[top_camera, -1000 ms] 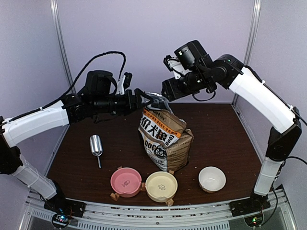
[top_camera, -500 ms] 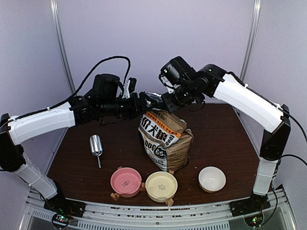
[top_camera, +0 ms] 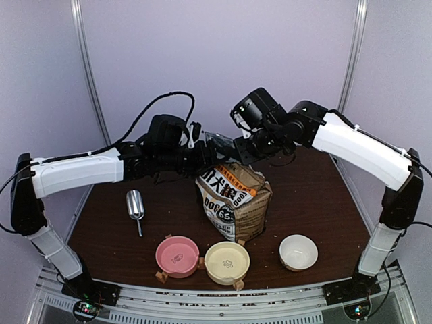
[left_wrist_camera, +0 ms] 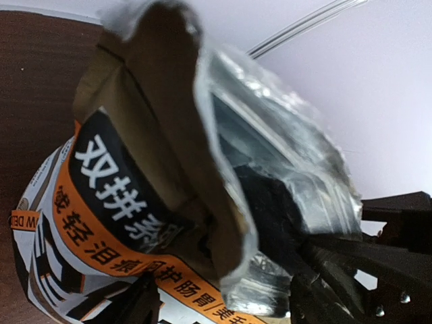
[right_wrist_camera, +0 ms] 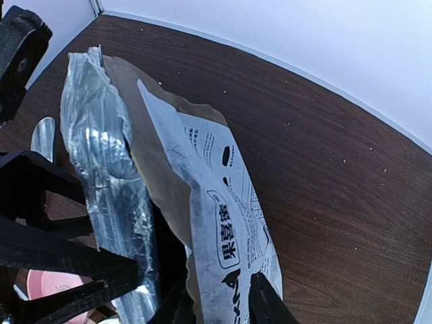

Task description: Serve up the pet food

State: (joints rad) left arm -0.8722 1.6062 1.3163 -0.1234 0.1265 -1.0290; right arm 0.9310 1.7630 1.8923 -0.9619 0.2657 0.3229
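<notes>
Two tools straddle the crinkled, foil-lined kraft bag rim, left tool wide, right tool narrower; neither grasp is certain.

Bag interior: dark in both wrist views, contents not discernible. Right gripper: fingers cut by the lower frame edge; clamping on the bag wall undetermined. Scoop and pink bowl: both fully visible.
</notes>
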